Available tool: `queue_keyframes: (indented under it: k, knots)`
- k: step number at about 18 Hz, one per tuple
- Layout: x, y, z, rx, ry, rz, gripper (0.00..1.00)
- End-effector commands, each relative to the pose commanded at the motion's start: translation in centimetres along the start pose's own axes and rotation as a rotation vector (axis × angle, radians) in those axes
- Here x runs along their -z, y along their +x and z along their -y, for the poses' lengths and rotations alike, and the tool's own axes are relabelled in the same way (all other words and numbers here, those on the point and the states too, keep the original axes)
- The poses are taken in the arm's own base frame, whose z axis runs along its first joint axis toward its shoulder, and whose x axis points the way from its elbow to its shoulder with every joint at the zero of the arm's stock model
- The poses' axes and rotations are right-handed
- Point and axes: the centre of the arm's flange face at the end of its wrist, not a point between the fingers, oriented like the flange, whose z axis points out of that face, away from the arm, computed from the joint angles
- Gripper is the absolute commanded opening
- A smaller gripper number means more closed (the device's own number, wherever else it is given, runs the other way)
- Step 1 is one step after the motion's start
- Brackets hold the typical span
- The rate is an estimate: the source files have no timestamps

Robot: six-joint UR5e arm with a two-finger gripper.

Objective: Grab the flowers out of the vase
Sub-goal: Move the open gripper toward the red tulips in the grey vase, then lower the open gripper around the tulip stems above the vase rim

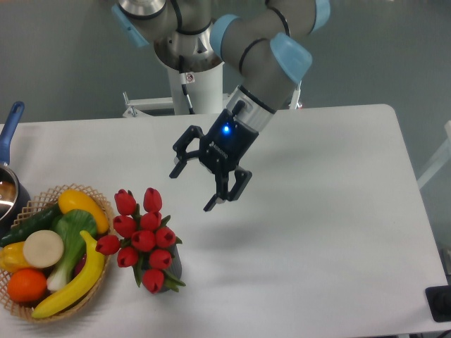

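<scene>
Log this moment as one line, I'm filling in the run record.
phase: approach | gripper: open, empty, above table | flowers: in vase, untouched | basket: left of flowers

Red flowers [143,236], dark grey vase [173,263]

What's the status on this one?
Gripper open, fingers spread, above table, holding nothing. Flowers in vase, untouched. Path clear; basket beside flowers.

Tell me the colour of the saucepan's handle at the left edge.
Blue; the saucepan handle shows in the fixed camera view.
</scene>
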Motion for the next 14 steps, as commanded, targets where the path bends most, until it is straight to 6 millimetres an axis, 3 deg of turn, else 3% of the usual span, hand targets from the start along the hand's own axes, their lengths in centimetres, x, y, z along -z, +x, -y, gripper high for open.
queue_keyframes:
  k: [7, 14]
  knots:
    - [-1.4, -1.1, 0.3, -0.016, -0.004, 0.005, 1.00]
    - [-3.0, -0.6, 0.6, -0.040, -0.009, -0.013, 1.00]
